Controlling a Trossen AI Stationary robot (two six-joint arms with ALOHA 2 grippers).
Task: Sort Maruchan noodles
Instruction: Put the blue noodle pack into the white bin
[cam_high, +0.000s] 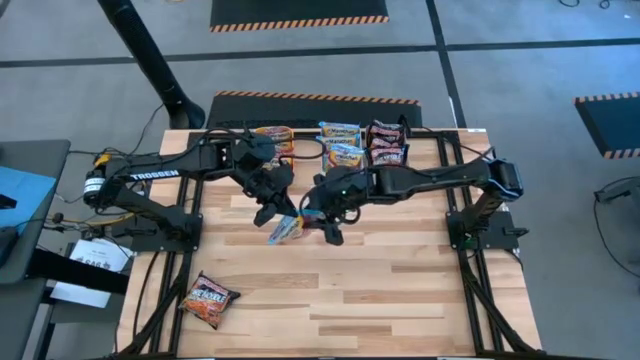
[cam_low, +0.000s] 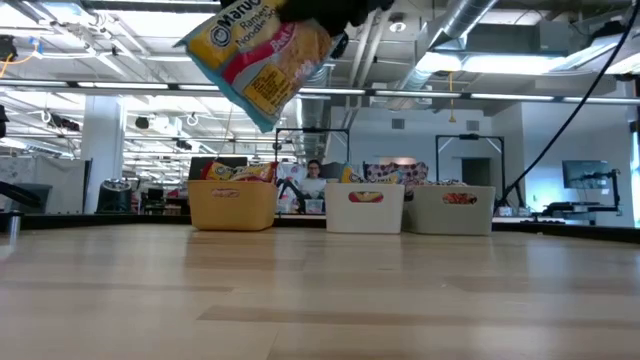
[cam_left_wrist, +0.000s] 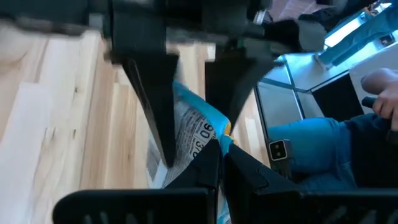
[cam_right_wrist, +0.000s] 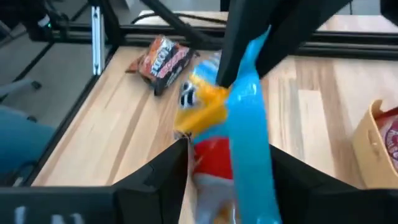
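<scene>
One blue packet (cam_high: 284, 230) is held pinched above the tabletop (cam_high: 400, 290) by the left tool (cam_high: 277, 208), while the right tool (cam_high: 322, 222) is half open and closing on it.

A large open lab or workshop: exposed ceiling ducts (cam_low: 470, 25), strip lighting, equipment benches, hazard-striped floor mats (cam_high: 298, 12).
</scene>
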